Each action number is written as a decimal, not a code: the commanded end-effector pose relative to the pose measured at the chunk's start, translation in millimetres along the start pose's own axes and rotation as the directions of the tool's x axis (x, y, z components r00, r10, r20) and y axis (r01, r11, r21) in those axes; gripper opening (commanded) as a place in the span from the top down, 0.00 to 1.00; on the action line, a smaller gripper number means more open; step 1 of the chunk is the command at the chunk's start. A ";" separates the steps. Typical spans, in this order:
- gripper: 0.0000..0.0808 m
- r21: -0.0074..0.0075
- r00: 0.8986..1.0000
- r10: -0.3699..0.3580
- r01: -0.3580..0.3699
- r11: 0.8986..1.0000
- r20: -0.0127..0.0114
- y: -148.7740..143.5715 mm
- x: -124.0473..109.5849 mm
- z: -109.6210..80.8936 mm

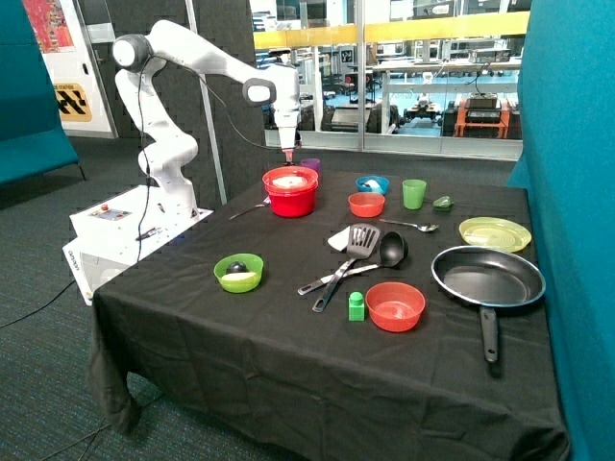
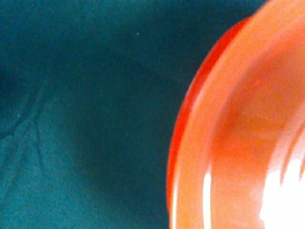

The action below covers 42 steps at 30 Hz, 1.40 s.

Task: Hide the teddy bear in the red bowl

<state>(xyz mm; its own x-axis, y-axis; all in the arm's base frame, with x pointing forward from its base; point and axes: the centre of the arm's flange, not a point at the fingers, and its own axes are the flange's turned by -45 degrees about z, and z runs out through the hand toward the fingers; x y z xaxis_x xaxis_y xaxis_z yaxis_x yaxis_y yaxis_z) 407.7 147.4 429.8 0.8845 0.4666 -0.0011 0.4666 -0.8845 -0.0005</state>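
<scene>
The gripper hangs directly over the red bowl, just above its rim at the far end of the table; we cannot tell how its jaws stand. In the wrist view we see only the bowl's rim and glossy inner wall against the dark cloth.

We cannot find the teddy bear anywhere on the table. The red bowl shows something pale inside, not brown plush, so we cannot say whether the bear lies in it. Our reading: the arm is at the bowl, either at the drop or just clear of it, and whether the hiding is done cannot be settled from here.

What we count on the black cloth:
- one deep red bowl
- two shallower orange-red bowls
- one green bowl holding a dark item and a pale one
- one blue bowl
- one green cup
- one purple cup, partly hidden behind the red bowl
- one yellow-green plate
- one frying pan
- one spatula
- one ladle
- two spoons
- one small green block
- one small dark green item near the cup
</scene>
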 end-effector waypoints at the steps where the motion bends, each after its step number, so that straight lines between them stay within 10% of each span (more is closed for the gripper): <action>1: 0.01 -0.001 1.000 0.015 -0.015 1.000 -0.001 16.3 -7.0 -9.4; 23: 0.20 0.000 0.998 0.055 -0.055 0.998 -0.001 70.4 -45.3 -30.3; 42: 0.18 0.000 0.995 0.098 -0.098 0.995 -0.001 125.8 -42.8 -21.2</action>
<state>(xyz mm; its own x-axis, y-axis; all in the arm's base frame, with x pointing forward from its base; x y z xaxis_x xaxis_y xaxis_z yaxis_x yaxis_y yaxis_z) 411.0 36.2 455.5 0.9196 0.3930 0.0027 0.3930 -0.9196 0.0009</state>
